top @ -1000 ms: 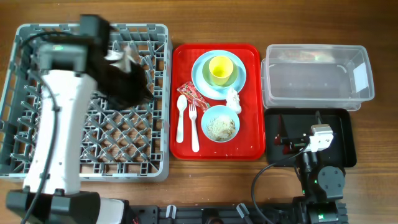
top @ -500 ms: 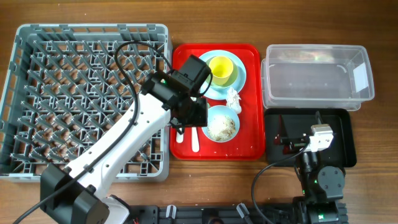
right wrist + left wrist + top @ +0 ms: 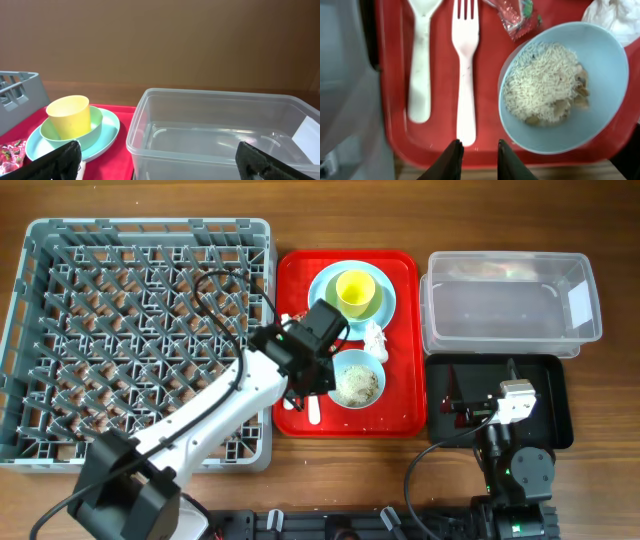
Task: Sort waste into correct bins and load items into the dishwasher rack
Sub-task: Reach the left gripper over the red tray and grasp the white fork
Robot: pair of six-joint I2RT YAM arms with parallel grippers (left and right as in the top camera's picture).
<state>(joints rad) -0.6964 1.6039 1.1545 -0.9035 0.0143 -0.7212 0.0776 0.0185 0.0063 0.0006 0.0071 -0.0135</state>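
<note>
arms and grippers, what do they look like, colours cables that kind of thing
The left arm has white rounded shells, black joints and a black cable looping off it; the left fingers are black. The right arm is mostly black with a white block near the wrist; the right fingers are black too.

Glossy red plastic tray [image 3: 441,95], matt white plastic fork [image 3: 465,80], clear plastic tub [image 3: 200,96]

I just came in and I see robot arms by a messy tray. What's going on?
The robot is clearing up after a meal. Its left hand hangs just over the handle end of the white fork on the red tray, beside the bowl of rice, slightly open and holding nothing. The right hand waits wide open over the black tray. Nothing sits in the grey rack yet.
</note>
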